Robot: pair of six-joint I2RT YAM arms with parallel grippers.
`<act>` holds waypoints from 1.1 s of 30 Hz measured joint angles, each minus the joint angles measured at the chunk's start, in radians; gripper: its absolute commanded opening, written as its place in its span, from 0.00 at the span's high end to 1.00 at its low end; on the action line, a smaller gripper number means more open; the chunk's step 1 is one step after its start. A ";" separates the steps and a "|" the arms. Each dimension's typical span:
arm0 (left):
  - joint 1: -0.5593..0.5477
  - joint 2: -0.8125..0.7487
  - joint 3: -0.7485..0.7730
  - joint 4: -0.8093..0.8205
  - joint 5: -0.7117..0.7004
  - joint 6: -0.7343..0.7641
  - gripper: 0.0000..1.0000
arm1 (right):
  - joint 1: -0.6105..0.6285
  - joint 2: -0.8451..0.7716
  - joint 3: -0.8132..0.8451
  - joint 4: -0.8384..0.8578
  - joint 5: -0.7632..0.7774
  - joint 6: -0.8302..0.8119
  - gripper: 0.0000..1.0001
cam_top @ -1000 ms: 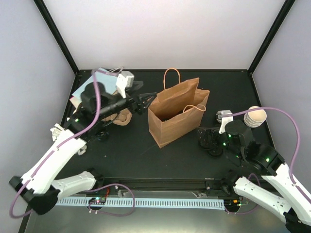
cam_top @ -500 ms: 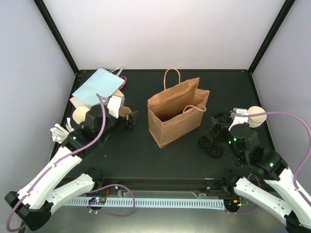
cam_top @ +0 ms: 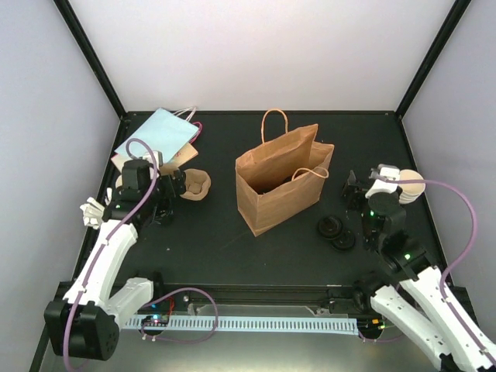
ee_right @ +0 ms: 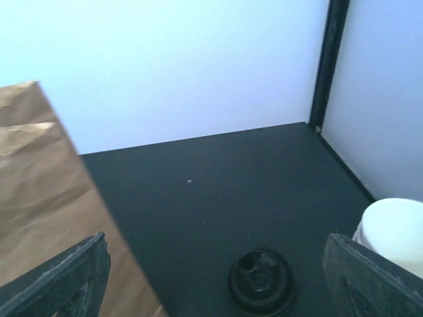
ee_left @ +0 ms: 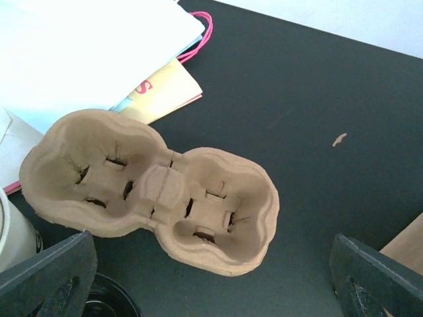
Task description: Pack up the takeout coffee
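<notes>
A stack of paper cups [cam_top: 409,187], cream from above, stands at the right edge; its pale rim shows in the right wrist view [ee_right: 396,231]. Two black lids [cam_top: 332,226] lie on the mat right of the brown bag [cam_top: 275,182]; one lid [ee_right: 261,281] lies below my right gripper [ee_right: 218,284], which is open and empty, between the bag and the cups [cam_top: 353,192]. My left gripper [cam_top: 172,192] is open and empty over a brown two-cup carrier [ee_left: 149,188], also seen from above [cam_top: 195,184]. A cup edge [ee_left: 10,231] and another lid [ee_left: 109,307] show at lower left.
A flat pale-blue bag [cam_top: 155,136] with pink handles lies on other flat paper bags at the back left, also in the left wrist view [ee_left: 86,46]. The brown bag stands open, handles up. Black frame posts and pale walls close in the mat.
My left arm has pulled back left from the brown bag's side and now hangs over the carrier. My right arm has drawn back to the right, uncovering the two lids.
</notes>
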 measured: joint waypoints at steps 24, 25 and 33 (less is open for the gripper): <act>0.005 0.005 -0.306 0.574 -0.018 0.166 0.01 | -0.463 0.354 -0.475 0.912 -0.510 -0.264 0.14; 0.005 0.010 -0.322 0.596 -0.028 0.168 0.01 | -0.473 0.383 -0.487 0.952 -0.517 -0.270 0.14; 0.005 0.105 -0.385 0.786 -0.127 0.204 0.01 | -0.502 0.620 -0.535 1.214 -0.541 -0.307 0.16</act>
